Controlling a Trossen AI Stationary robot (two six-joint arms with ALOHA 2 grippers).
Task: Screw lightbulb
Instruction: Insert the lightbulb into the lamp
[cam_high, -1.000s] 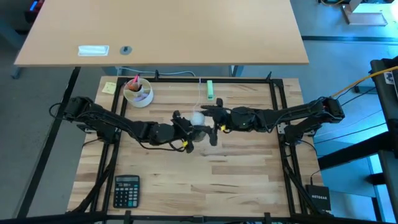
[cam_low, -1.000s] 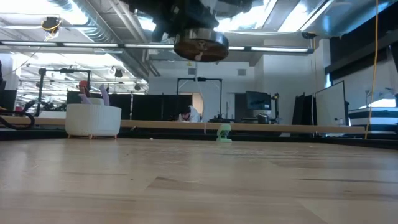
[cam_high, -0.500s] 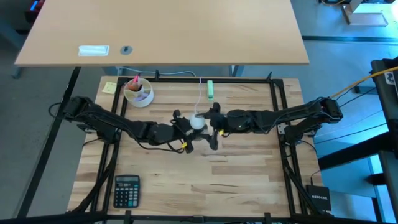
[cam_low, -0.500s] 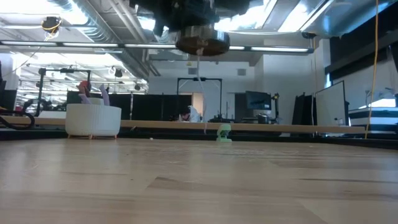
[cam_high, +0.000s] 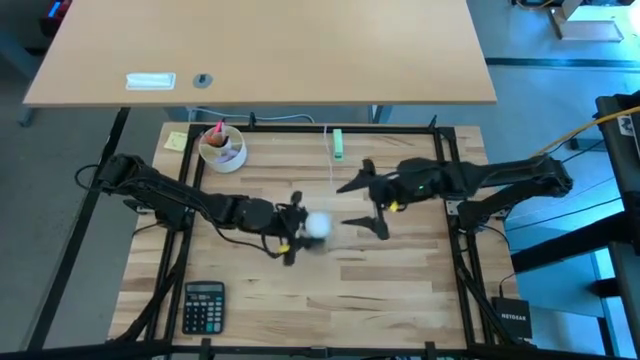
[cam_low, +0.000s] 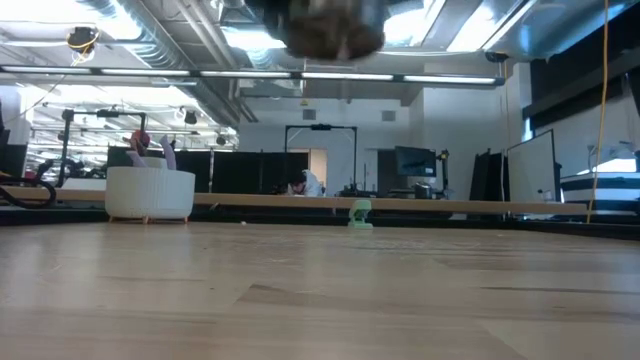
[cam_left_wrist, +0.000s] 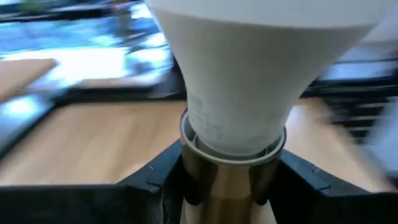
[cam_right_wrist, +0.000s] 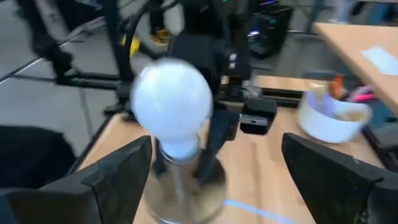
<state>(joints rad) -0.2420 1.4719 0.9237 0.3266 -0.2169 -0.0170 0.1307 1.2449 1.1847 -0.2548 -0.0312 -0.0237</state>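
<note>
The right gripper (cam_high: 365, 204) has let go, jaws spread, and backed off right. The lightbulb (cam_high: 318, 223) sits mid-table, its socket (cam_left_wrist: 231, 180) clamped in the left gripper (cam_high: 290, 235); the screwing is still going on.

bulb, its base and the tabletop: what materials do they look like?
Lightbulb: matte frosted white head, likely plastic or coated glass; even, dull surface, so it is hard to tell. Screw base: shiny brass-toned metal, with reflective highlights. Table: light wood planks, with visible grain and seams, satin finish.
</note>
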